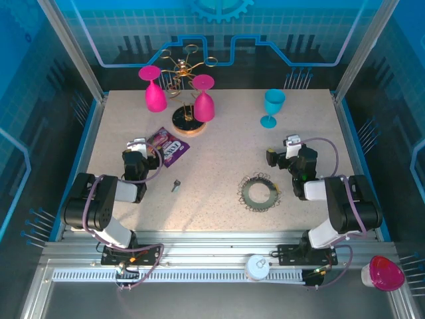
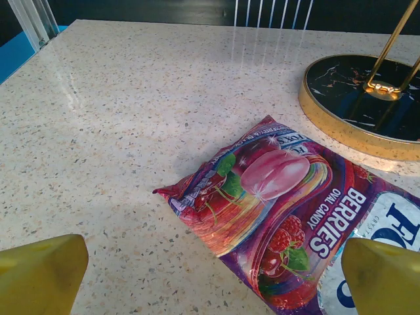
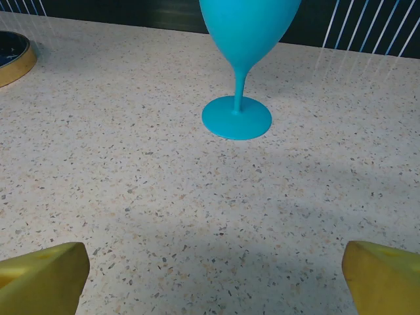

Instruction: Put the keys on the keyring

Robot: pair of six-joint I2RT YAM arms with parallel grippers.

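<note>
The keyring (image 1: 259,193), a flat dark ring fringed with thin wire loops, lies on the table right of centre. One small grey metal key (image 1: 176,186) lies left of centre, well apart from the ring. The yellow-headed key is at the keyring's edge and the teal-headed one beside the grey key. My left gripper (image 1: 137,147) (image 2: 210,282) is open, its yellow fingertips (image 2: 39,272) spread wide over the table with nothing held, behind and left of the key. My right gripper (image 1: 290,145) (image 3: 213,282) is open over bare table, behind and right of the keyring.
A purple snack packet (image 2: 289,203) lies just ahead of the left gripper. Behind it stands a gold-rimmed stand base (image 2: 357,98) with two pink glasses (image 1: 155,93). A teal glass (image 3: 239,65) stands ahead of the right gripper.
</note>
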